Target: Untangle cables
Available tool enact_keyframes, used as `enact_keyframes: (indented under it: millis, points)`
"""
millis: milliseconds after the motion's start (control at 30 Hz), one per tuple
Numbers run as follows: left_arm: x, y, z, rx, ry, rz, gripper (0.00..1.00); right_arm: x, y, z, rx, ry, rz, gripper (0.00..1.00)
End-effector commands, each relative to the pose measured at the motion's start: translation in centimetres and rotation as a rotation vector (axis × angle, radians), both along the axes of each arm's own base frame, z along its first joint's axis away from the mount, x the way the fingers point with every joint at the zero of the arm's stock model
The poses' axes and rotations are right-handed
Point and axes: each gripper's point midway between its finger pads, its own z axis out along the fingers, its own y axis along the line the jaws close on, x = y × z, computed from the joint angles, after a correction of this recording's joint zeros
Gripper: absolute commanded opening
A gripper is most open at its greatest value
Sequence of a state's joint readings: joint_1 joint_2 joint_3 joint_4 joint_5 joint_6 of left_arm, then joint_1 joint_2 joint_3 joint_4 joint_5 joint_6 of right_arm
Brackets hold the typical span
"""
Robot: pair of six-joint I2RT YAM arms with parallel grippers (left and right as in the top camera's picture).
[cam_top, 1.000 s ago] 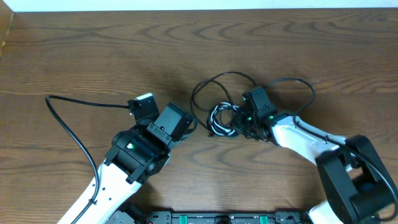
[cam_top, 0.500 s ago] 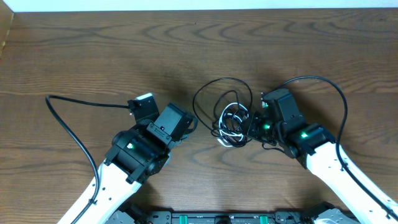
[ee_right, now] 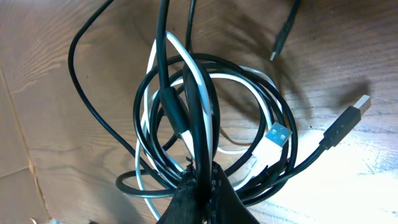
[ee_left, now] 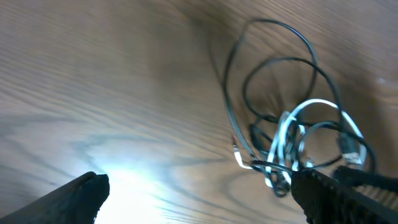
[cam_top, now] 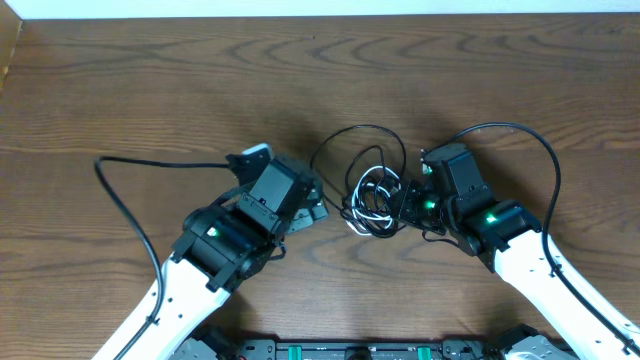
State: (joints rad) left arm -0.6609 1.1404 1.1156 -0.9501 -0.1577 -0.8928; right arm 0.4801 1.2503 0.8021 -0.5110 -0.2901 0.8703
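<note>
The cables point(cam_top: 372, 195) lie in one knotted bundle at the table's middle: several thin black wires looped around one white wire point(ee_right: 147, 115). My right gripper point(cam_top: 405, 205) is at the bundle's right side, shut on a black cable point(ee_right: 200, 180) that runs up between its fingers. A white USB plug point(ee_right: 278, 134) and a black USB plug point(ee_right: 354, 112) stick out to the right. My left gripper point(cam_top: 318, 198) stands open just left of the bundle. In the left wrist view the cables point(ee_left: 292, 143) sit beside the right fingertip point(ee_left: 336, 196), and part of them shows between the fingers.
A thick black cord point(cam_top: 130, 200) trails left from the left arm. Another arm cord point(cam_top: 520, 135) arches above the right wrist. The wooden table point(cam_top: 150, 80) stretches away behind both arms, and a black rail point(cam_top: 350, 350) runs along the near edge.
My right gripper pulled the bundle a little to the right, then held still. My left arm has swung right, toward the bundle, with its jaws wide.
</note>
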Motion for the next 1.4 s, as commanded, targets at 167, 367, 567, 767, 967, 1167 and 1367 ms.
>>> enact_keyframes:
  millis: [167,367,567,767,967,1167,1367]
  points:
    - [0.2,-4.3,-2.3,-0.15,0.139,-0.046,0.95,0.1,-0.3,0.2,0.0,-0.003,-0.015,0.01]
    - [0.9,-6.8,-5.2,-0.184,0.238,-0.064,0.95,0.1,-0.3,0.2,0.0,-0.002,-0.014,0.01]
    - [2.0,-9.5,-7.3,-0.244,0.29,-0.104,0.95,0.1,-0.3,0.2,0.0,-0.002,-0.014,0.01]
    - [2.2,-10.8,-9.6,-0.246,0.34,-0.161,0.82,-0.3,-0.6,-0.1,-0.012,0.02,-0.014,0.01]
    - [2.1,-10.7,-12.2,-0.195,0.392,-0.178,0.57,-0.4,-0.6,-0.2,-0.012,0.023,-0.014,0.01]
    - [2.4,-10.6,-14.4,-0.156,0.424,-0.161,0.33,-0.4,-0.8,-0.1,0.008,0.039,-0.019,0.01]
    - [3.5,-9.0,-15.6,-0.055,0.384,-0.113,0.29,-0.5,-2.1,-0.5,0.013,0.088,-0.056,0.01]
